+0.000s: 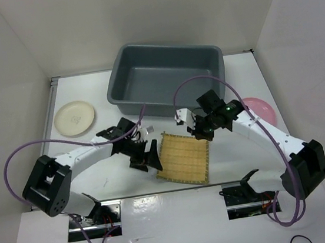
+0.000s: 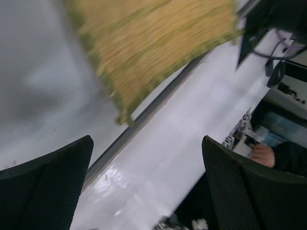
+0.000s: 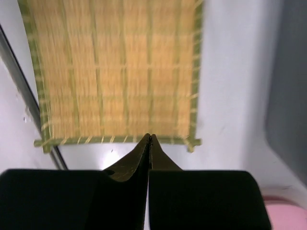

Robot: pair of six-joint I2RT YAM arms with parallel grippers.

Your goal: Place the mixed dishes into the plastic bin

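The yellow bamboo mat (image 1: 183, 157) lies flat on the table in front of the grey plastic bin (image 1: 166, 76). My left gripper (image 1: 149, 160) is open and empty at the mat's left edge. In the left wrist view its fingers (image 2: 48, 191) stand wide apart and the mat (image 2: 158, 43) lies beyond them. My right gripper (image 1: 202, 131) is shut and empty at the mat's far right side. In the right wrist view its tip (image 3: 150, 140) is over the mat's (image 3: 115, 72) right edge. The cream plate (image 1: 75, 118) lies far left. The pink plate (image 1: 260, 108) lies right, partly behind the right arm. I cannot make out the glass cups.
The bin's interior shows nothing in it. A dark seam (image 1: 159, 193) crosses the table just in front of the mat. White walls close in the left, back and right. The bin's wall (image 3: 288, 96) and the pink plate (image 3: 285, 215) show in the right wrist view.
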